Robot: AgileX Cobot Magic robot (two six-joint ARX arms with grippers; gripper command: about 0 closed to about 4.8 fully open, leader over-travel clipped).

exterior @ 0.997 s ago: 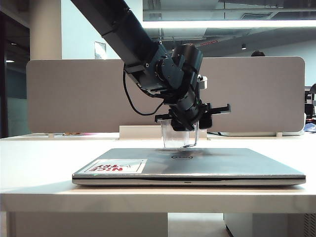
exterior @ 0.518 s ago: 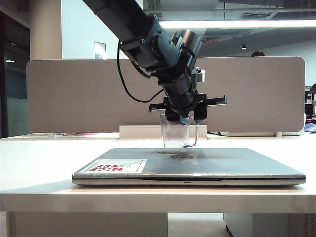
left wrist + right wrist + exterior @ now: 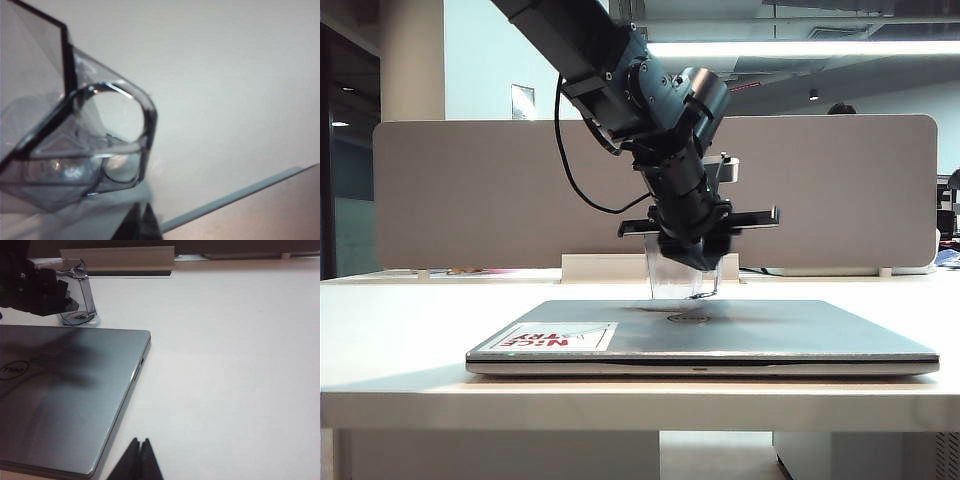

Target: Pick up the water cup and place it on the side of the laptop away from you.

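Observation:
The water cup, clear and grey-tinted, stands upright on the table just behind the closed silver laptop. My left gripper hangs tilted at the cup's rim, still closing. In the left wrist view the cup and its squared handle fill the left half of the frame beyond the closing left gripper. The right wrist view shows the cup past the laptop's far corner, the left gripper's black body close against it. My right gripper is shut and empty over the table beside the laptop.
A grey partition panel closes off the back of the white table. A low white rail runs along its foot, right behind the cup. A white sticker with red letters sits on the laptop lid.
The left gripper's jaws have almost closed and the wrist has tilted downward over the cup. The cup has stayed in the same spot behind the laptop.

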